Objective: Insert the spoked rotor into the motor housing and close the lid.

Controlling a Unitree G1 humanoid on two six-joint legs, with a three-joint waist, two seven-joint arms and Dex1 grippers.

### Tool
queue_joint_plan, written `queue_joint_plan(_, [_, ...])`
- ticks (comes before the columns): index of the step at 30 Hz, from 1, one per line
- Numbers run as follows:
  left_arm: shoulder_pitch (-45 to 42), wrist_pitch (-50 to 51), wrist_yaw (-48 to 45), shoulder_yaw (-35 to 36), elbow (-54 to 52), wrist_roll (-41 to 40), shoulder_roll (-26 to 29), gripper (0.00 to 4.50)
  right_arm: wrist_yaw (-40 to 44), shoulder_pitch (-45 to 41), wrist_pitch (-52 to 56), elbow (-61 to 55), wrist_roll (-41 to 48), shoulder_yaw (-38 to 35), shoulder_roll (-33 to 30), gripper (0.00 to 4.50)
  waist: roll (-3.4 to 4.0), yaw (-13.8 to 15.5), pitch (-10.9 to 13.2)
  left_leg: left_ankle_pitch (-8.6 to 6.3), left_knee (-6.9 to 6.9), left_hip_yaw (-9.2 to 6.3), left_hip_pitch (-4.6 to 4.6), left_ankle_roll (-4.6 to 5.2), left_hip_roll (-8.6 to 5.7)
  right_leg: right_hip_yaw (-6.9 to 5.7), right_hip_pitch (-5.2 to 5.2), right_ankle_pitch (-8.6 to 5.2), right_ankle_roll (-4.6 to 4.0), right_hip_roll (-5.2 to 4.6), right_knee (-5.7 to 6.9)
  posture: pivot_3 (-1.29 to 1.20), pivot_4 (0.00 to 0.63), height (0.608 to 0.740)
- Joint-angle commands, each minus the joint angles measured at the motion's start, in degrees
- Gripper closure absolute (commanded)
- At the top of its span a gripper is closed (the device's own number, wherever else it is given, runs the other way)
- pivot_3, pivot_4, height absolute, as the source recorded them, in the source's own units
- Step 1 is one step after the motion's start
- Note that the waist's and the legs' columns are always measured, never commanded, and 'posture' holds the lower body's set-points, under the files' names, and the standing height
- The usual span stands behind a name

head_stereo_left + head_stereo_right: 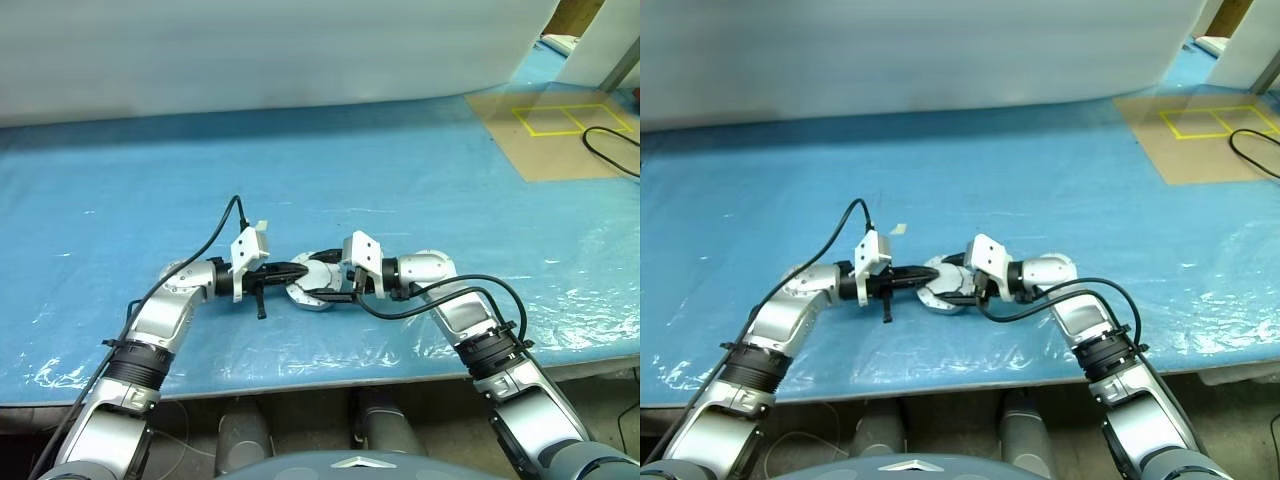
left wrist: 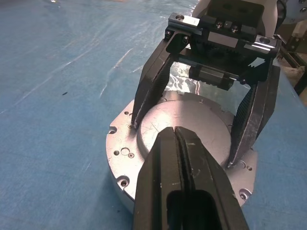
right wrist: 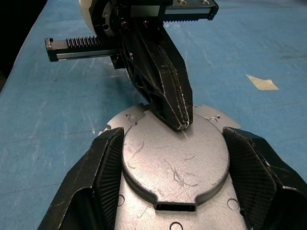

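Both arms meet over the middle of the bench [image 1: 420, 180], which is covered in blue plastic sheeting. Between them sits the lid [image 3: 175, 160], plain pale grey face up, scratched, resting on top of a wider round silver body with a flange of screw holes, which I take to be the housing [image 2: 120, 158]. Nothing of the windings or the rotor can be seen from here; the lid covers the top.

The right pincer [image 3: 175, 177] reaches in from the right with its fingers spread wide, one on each side of the raised round lid. The ribbed pads stand right at the lid's edge; in the left wrist view the tips [image 2: 139, 115] come down onto the flange just beside the lid's rim. I cannot tell for sure whether they are pressing the lid or only bracketing it.

The left pincer [image 3: 184, 122] comes in from the left, its two fingers pressed tight together with nothing between them. Its closed tip is at the lid's top face, near the edge far from the right wrist, touching it or just above it.

A scrap of pale tape [image 3: 262, 82] lies on the sheeting, near the parts. Far back on the right lies a brown board [image 1: 560, 135] marked with yellow squares, with a black cable [image 1: 610, 150] looping across it.
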Motion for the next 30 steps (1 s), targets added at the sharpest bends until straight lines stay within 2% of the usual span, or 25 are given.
queue_joint_plan(1, [0.70, -0.20, -0.65, -1.80, 1.35, 2.13, 0.82, 4.50, 0.07, 0.87, 0.79, -0.04, -0.98, 1.01, -0.48, 1.58, 0.00, 0.00, -0.01, 0.00, 0.00, 0.00, 0.00, 0.00, 0.00, 0.00, 0.00, 0.00, 0.00, 0.00, 0.00, 0.00, 0.150, 0.740])
queue_joint_plan(15, [1.90, 0.77, -0.28, -1.02, -0.04, 0.64, 0.77, 4.50, 0.59, 0.26, 2.93, -0.13, 1.09, -0.05, -0.20, 1.58, 0.03, 0.01, -0.06, -0.01, -0.01, 0.00, 0.05, -0.01, 0.00, 0.00, 0.04, 0.00, 0.00, 0.00, -0.01, 0.00, 0.150, 0.740])
queue_joint_plan(17, [1.89, 0.72, -0.34, -1.09, -0.04, 0.59, 0.75, 4.50, 1.22, 0.29, 3.33, -0.45, 1.55, -0.18, -0.46, 0.84, 0.03, 0.04, -0.06, -0.01, -0.01, 0.00, 0.04, -0.01, 0.00, 0.00, 0.04, 0.00, 0.00, -0.01, -0.02, 0.00, 0.150, 0.740])
queue_joint_plan(20, [1.89, 0.89, -0.47, -1.09, -0.30, 0.38, 0.74, 4.50, 1.25, 0.53, 3.57, -0.82, 2.21, -0.79, -0.37, 0.01, 0.03, 0.02, -0.06, -0.01, -0.02, 0.00, 0.04, -0.01, 0.00, 0.00, 0.04, 0.00, 0.00, -0.01, -0.03, 0.00, 0.150, 0.740])
queue_joint_plan(30, [1.49, 1.70, -1.09, -1.14, -0.37, -0.04, 0.94, 4.50, 2.82, 0.70, 9.71, -2.88, 9.29, -5.40, -1.07, 0.01, 0.02, 0.08, -0.06, -0.01, -0.02, 0.00, 0.00, -0.01, 0.00, 0.01, 0.02, 0.00, 0.00, -0.01, -0.04, 0.00, 0.150, 0.740])
